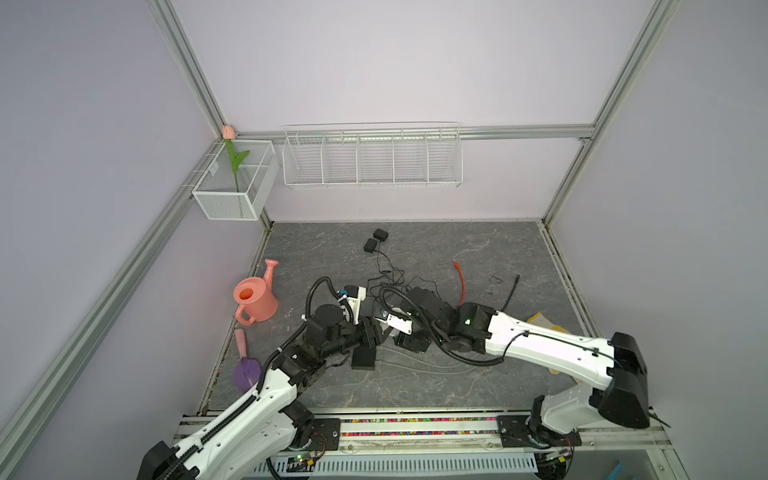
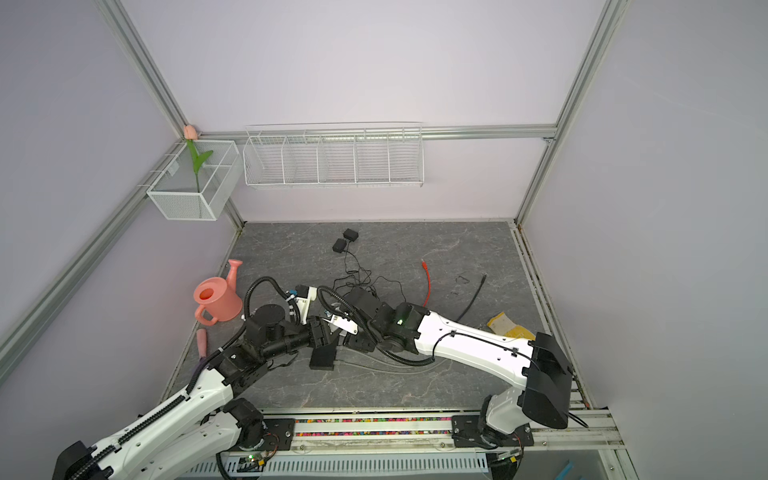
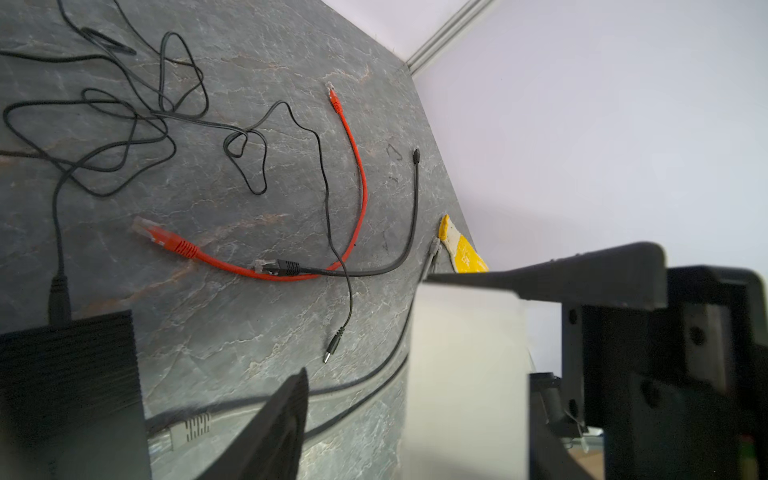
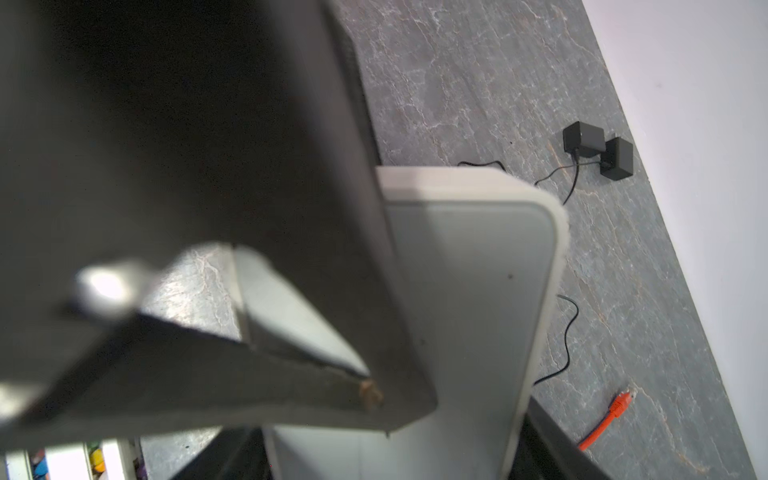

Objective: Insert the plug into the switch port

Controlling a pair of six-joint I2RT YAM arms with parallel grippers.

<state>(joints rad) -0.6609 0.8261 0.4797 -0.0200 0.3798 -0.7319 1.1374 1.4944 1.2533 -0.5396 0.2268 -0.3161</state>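
A white switch (image 1: 393, 323) hangs low over the table between both arms, and my right gripper (image 4: 386, 451) is shut on it; the slab (image 4: 469, 299) fills that view. My left gripper (image 3: 419, 376) stands open around the same white switch (image 3: 465, 374), with bare table showing between one finger (image 3: 274, 432) and the slab. A red cable with clear plugs (image 3: 160, 239) lies loose on the table, crossed by a black cable's plug (image 3: 270, 266). A small barrel plug (image 3: 332, 351) lies nearer. No gripper holds a plug.
A black box (image 1: 363, 358) sits by the left gripper with a grey plug (image 3: 187, 430) at its side. Two black adapters (image 1: 375, 240) lie at the back. A pink watering can (image 1: 253, 301), purple trowel (image 1: 246, 370) and yellow cloth (image 1: 542, 322) line the edges.
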